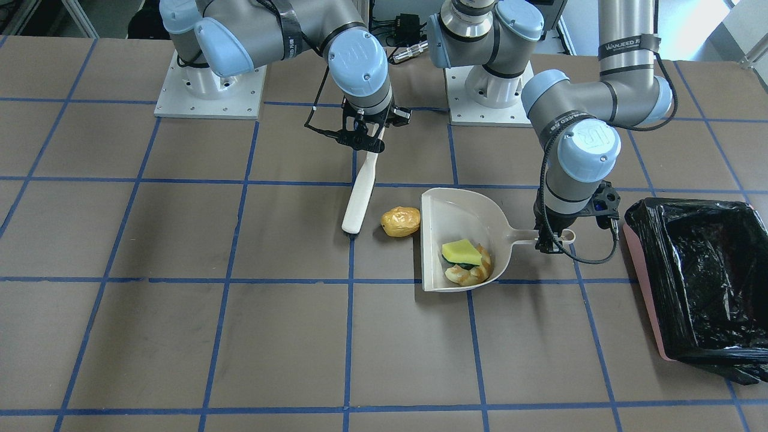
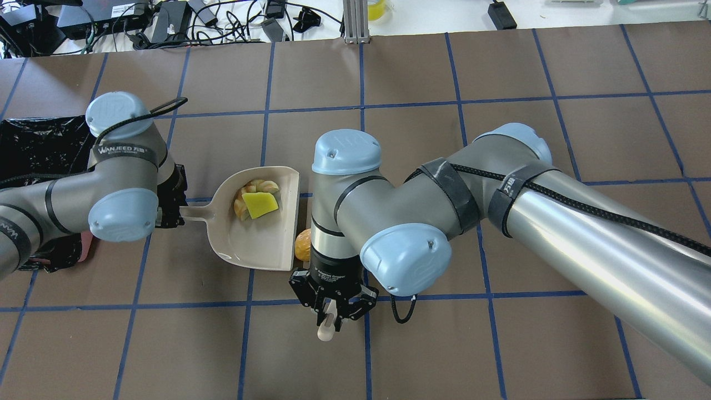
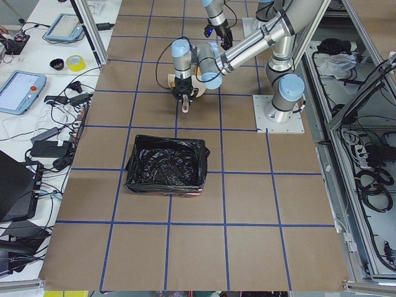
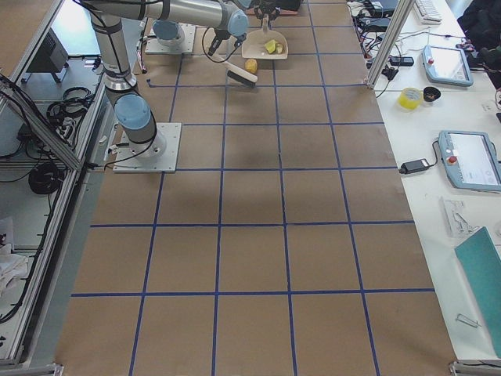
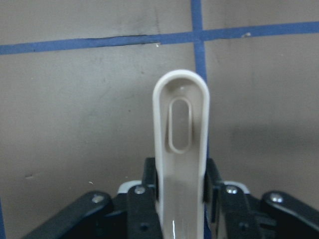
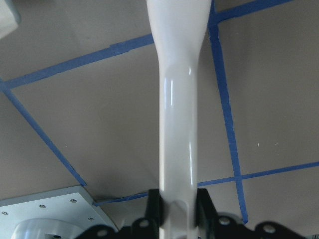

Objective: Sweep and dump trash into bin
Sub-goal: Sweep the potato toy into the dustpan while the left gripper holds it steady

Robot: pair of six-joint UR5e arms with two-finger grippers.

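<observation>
Left gripper [image 1: 555, 241]: I see it clamped on the dustpan [image 1: 456, 210] handle.
Right gripper [image 1: 363, 135]: clenched round the brush [image 1: 362, 192] handle.
Trash: potato lump [image 1: 400, 221] on the table, touching the dustpan's mouth; sponge [image 1: 461, 252] and croissant [image 1: 471, 273] inside the pan.
Bin [image 1: 684, 210]: near the handle.

Jaws clamping dustpan handle [image 5: 181, 191], blue tape lines [image 5: 99, 43]

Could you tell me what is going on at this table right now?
The left gripper holds the dustpan by its handle, on the table. The right gripper holds a brush whose head is down beside the potato. The potato lies just outside the dustpan's mouth. The sponge and croissant are already in the dustpan. Nothing has gone into the bin yet.
</observation>
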